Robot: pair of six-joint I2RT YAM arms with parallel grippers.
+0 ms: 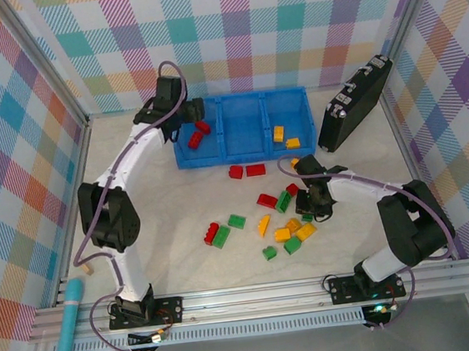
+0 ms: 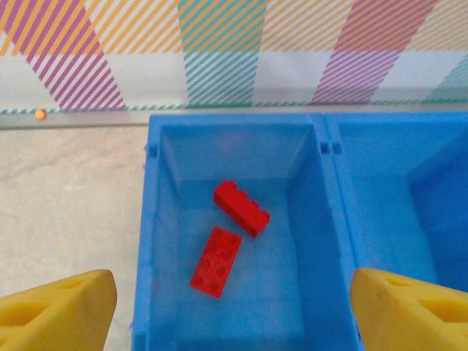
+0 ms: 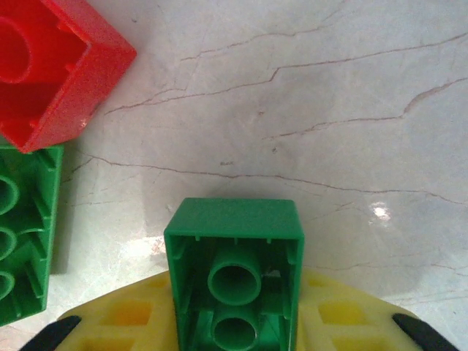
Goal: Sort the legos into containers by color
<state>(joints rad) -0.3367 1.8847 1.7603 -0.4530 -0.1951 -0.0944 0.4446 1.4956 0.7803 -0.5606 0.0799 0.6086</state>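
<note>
The blue tray has three containers in a row. Two red legos lie in the left one, seen close in the left wrist view as one brick and another. Yellow-orange legos lie in the right container. My left gripper hovers over the left container, open, its yellow fingers wide apart around nothing. My right gripper is low at the table, shut on a green lego with yellow pads against both its sides. Several red, green and yellow legos lie loose around it.
A black case leans at the tray's right end. A red lego and a green one lie just left of the held brick. Two red bricks sit right before the tray. A teal tool lies outside the frame, bottom left.
</note>
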